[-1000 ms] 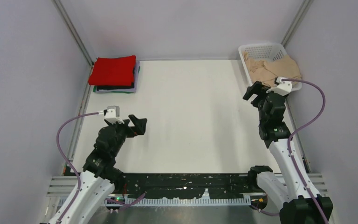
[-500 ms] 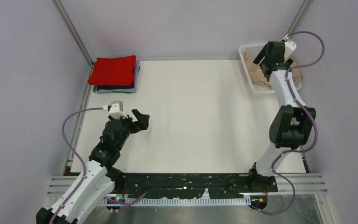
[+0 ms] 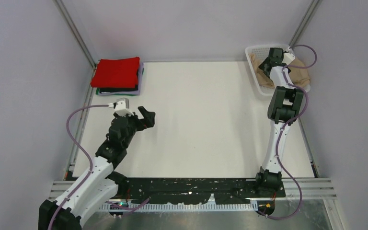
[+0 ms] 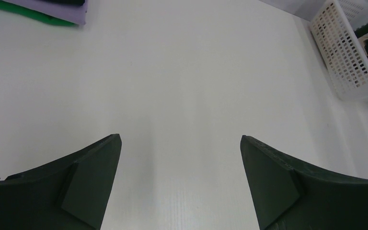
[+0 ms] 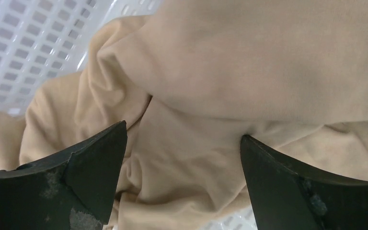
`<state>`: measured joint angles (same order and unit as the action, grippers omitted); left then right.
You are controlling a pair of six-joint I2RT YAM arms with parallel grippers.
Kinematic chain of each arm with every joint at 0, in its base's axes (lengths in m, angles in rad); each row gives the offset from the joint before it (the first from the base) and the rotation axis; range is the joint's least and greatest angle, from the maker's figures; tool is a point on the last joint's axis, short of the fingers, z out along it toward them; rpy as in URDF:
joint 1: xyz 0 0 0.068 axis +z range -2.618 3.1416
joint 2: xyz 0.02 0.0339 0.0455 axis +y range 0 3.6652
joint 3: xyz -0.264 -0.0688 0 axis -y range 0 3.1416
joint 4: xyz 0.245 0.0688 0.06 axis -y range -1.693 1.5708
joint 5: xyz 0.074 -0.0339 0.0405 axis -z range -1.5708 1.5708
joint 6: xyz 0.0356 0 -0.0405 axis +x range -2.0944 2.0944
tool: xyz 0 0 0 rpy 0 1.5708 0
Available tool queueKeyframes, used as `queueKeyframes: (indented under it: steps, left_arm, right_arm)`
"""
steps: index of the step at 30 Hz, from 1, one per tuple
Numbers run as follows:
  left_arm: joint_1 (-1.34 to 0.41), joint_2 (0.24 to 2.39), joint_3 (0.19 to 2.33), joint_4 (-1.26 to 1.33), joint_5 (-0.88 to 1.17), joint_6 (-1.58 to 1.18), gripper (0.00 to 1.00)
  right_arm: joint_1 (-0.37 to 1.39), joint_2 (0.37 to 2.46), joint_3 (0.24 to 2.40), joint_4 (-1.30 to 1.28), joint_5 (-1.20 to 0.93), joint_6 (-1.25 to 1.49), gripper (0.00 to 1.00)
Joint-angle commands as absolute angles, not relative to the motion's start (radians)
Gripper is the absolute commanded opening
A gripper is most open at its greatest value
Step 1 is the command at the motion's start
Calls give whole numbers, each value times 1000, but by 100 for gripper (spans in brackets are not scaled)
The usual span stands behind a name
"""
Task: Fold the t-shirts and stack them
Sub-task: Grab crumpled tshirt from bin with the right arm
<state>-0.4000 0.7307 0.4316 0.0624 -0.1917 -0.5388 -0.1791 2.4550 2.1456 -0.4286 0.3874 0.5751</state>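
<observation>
Folded stack point(image 3: 118, 75), red on top, sits well ahead-left of left gripper point(image 4: 179, 139). Its jaws are spread wide and empty over the bare table point(image 4: 182, 72). Right gripper point(image 5: 183, 132) is spread wide too, with the beige t-shirt point(image 5: 249, 62) directly below between its fingers, inside the basket point(image 5: 24, 38). Suggest biting one thick fold, not loose layers, then lifting straight clear of the rim. Shirt looks crumpled, soft, deeply bunched.

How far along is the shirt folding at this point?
Done: a stack of folded shirts, red on top, sits at the table's far left corner. In hand: the right gripper hangs open close over the crumpled beige shirt in the white basket, nothing gripped yet. The left gripper hovers open over the table. Left: pull that shirt out, fold it, stack it.
</observation>
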Motion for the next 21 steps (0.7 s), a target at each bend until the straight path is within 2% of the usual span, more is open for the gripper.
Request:
queueKeyframes:
  steps: [1,4,8,10,11,12,13,14,15,17,21]
  left_arm:
    - [-402,757,483,145,-217,-537,100]
    - [-402,763,497,122,-232,-542,100]
    - [-402,742,484,108,-271,-555,100]
    - [-402,724,476,97,-281,-549,100]
    - [-402,715,471,85,-291,-547,100]
    - [-401,704,465,70,-305,-549,100]
    - [-401,691,462,53,-316,-546,100]
    - [-402,678,461,25,-325,-543,100]
    - [-402,662,459,11,-334,-541,100]
    - [-402,625,449,-28,-351,-538,100]
    - [-402,551,418,-47,-356,-530,100]
  right_arm:
    - [-194,2470,2162,-330,359,686,96]
    - [-207,2505,2178,-320,315,740,98]
    - [-213,2534,2198,-294,274,776,84]
    - [-214,2540,2205,-284,266,778,70]
    - [-214,2541,2207,-284,273,784,55]
    - [-214,2540,2203,-283,281,791,48]
    - [-215,2536,2199,-282,300,806,36]
    - [-215,2533,2195,-282,309,808,27]
    - [-215,2529,2194,-280,309,806,12]
    - [-216,2512,2184,-259,288,776,6]
    - [-207,2413,2083,-140,269,722,5]
